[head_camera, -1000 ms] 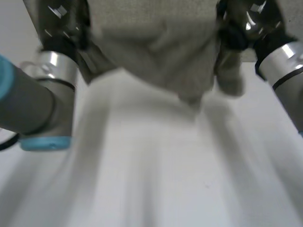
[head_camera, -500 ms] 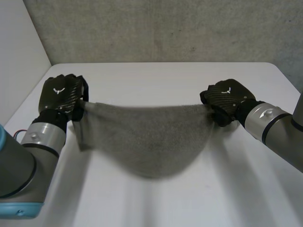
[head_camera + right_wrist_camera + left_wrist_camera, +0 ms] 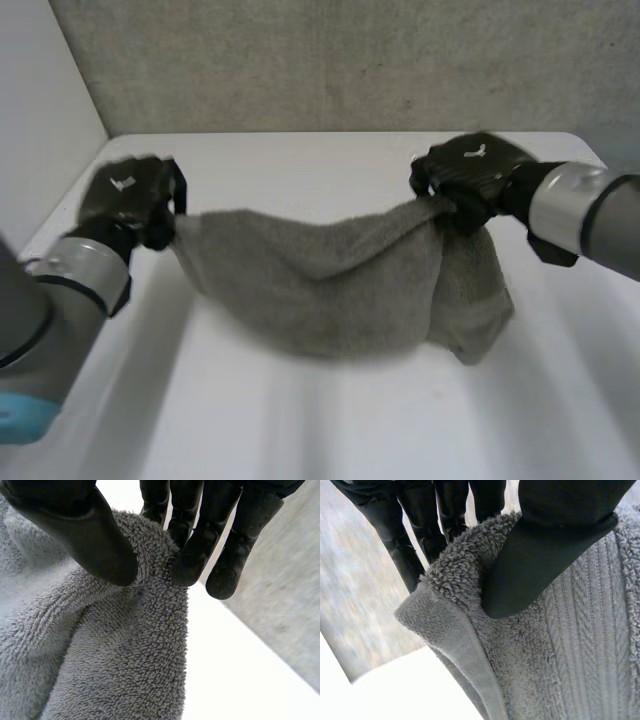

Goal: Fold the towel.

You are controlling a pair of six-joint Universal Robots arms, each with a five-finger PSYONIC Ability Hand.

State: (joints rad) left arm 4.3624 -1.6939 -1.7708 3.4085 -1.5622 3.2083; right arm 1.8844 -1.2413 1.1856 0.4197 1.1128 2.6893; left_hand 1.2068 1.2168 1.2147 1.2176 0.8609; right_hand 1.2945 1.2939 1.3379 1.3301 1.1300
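A grey towel (image 3: 330, 285) hangs slack between my two hands, sagging down onto the white table (image 3: 320, 420). My left hand (image 3: 130, 200) pinches its left corner; in the left wrist view the thumb (image 3: 540, 555) presses the towel (image 3: 560, 650) against the fingers (image 3: 420, 525). At the other end my right hand (image 3: 470, 180) grips the top edge, in from the right corner, and a fold of cloth droops beside it. In the right wrist view its thumb (image 3: 85, 535) and fingers (image 3: 195, 550) squeeze the towel (image 3: 110, 655) between them.
The table's far edge meets a grey wall (image 3: 350, 60). A light side wall (image 3: 40, 120) stands at the left. Bare tabletop lies in front of the towel and behind it.
From close to the camera, both hands have carried the towel out over the table and down. It already sagged between them half a second ago; now it still sags, with the right end bunched.
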